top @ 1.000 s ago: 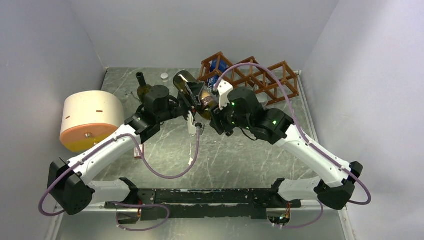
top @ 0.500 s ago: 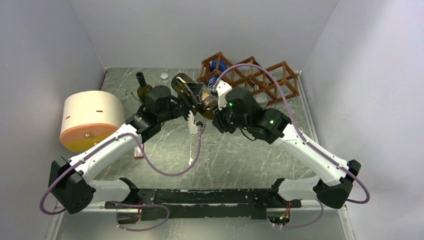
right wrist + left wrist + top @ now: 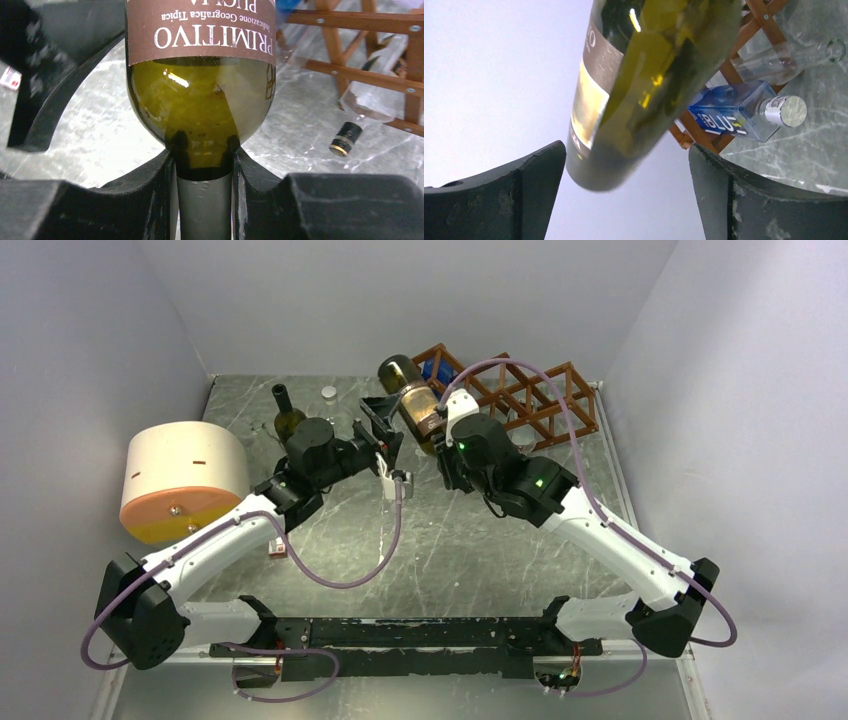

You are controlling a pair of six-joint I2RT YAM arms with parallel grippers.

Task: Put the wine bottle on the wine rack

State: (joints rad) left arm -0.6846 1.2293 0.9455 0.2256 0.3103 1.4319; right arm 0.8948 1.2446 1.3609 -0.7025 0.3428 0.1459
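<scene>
Two claws: the right claw (image 3: 204, 160) pinches the neck of the one green glass wine bottle (image 3: 200, 100), whose brown label reads "PRIMITIVO". The left claw (image 3: 626, 152) stands spread, with the bottle's base out beyond its fingers, above the grey marbled tabletop (image 3: 450, 550). Just beyond, one reddish-brown wooden lattice wine rack (image 3: 520, 395) holds one blue glass bottle (image 3: 729, 115) marked "BLU".

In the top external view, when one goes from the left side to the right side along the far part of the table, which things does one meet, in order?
cream round drum → upright green bottle → small white cap → wine bottle → wine rack
</scene>
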